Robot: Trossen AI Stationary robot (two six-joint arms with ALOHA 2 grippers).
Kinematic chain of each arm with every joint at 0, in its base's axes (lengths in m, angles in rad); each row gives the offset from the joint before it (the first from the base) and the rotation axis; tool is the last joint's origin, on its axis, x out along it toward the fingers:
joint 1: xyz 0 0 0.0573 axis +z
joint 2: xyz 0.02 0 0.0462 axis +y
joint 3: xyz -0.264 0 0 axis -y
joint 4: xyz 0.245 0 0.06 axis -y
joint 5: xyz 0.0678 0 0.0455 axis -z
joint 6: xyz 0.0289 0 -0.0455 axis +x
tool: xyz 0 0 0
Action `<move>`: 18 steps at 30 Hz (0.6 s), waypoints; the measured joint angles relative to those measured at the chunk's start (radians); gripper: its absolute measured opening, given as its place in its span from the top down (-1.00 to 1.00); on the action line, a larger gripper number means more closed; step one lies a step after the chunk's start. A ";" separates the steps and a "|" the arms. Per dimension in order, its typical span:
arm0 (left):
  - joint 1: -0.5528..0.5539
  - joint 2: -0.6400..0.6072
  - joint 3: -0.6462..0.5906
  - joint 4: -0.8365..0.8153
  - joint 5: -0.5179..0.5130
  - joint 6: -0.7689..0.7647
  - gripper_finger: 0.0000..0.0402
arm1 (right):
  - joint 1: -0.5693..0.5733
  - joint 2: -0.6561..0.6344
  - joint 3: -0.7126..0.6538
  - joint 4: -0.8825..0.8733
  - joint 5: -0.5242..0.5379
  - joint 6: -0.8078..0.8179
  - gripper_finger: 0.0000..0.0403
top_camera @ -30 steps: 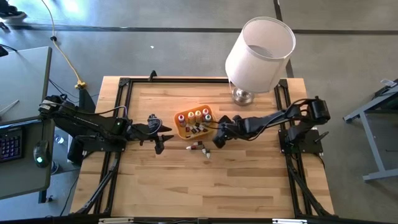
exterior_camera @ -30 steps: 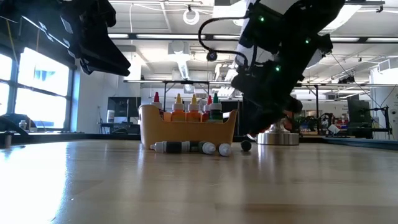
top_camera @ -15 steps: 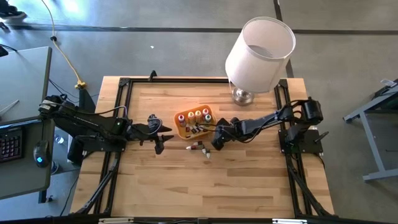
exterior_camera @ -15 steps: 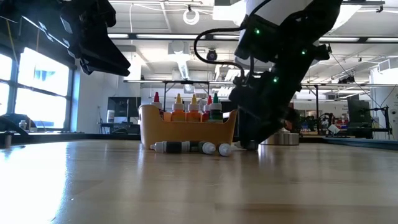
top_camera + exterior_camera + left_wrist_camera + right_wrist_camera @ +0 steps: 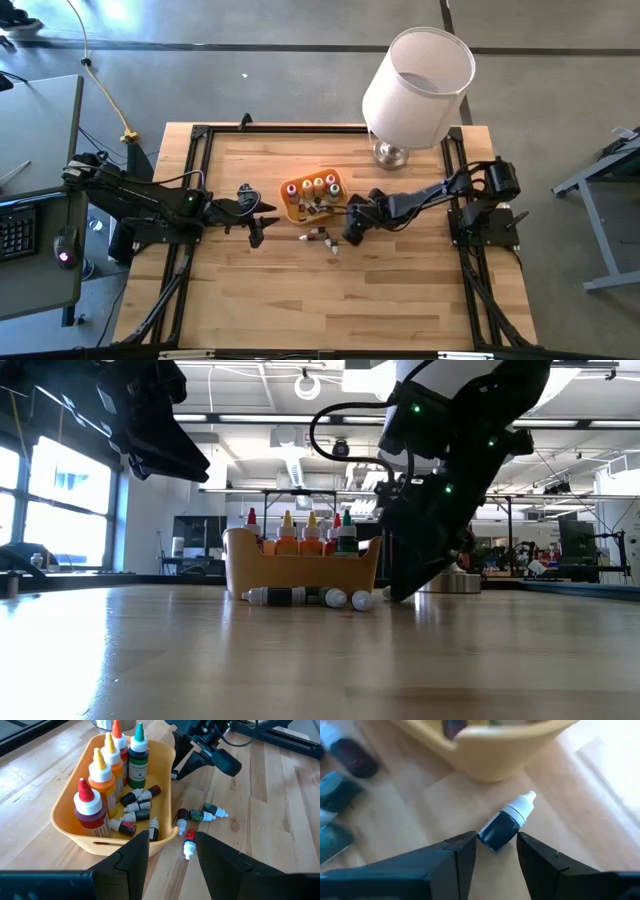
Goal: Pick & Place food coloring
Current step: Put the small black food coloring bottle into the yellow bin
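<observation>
An orange tray point(image 5: 312, 198) near the table's middle holds several upright food coloring bottles point(image 5: 107, 767) and small vials point(image 5: 137, 807). Four loose vials point(image 5: 200, 815) lie on the wood just near of the tray. One more dark vial with a white cap point(image 5: 506, 822) lies on its side by the tray's right end. My right gripper point(image 5: 350, 233) is down at the table, open, with a finger on each side of that vial's dark end. My left gripper point(image 5: 255, 224) hovers open to the tray's left, holding nothing. My right gripper slants down from the table's right, and its two fingers point(image 5: 465, 845) flank the vial's dark bottom end point(image 5: 492, 837). The vial lies flat on the wood with its white cap pointing away from the fingers. I cannot tell whether either finger touches it.
A lamp with a white shade point(image 5: 418, 75) stands on a metal base point(image 5: 390, 153) at the far right. Black frame rails point(image 5: 195, 170) run along the table's sides. Bare wood lies toward the near edge.
My right gripper has sunk to the tabletop beside the tray's right end and rolled a little about its pointing line, coming down around the dark vial. The vial, the tray and the loose vials have stayed put.
</observation>
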 joint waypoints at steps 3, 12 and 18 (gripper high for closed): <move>0.000 0.000 0.000 0.000 0.000 -0.003 0.20 | -0.002 0.000 0.000 0.001 0.029 0.000 0.39; 0.000 0.000 0.000 0.000 0.005 -0.014 0.20 | -0.008 0.000 0.000 0.001 0.014 0.009 0.62; 0.000 0.000 0.000 0.000 0.009 -0.014 0.20 | -0.005 0.000 0.001 0.002 0.039 0.009 0.57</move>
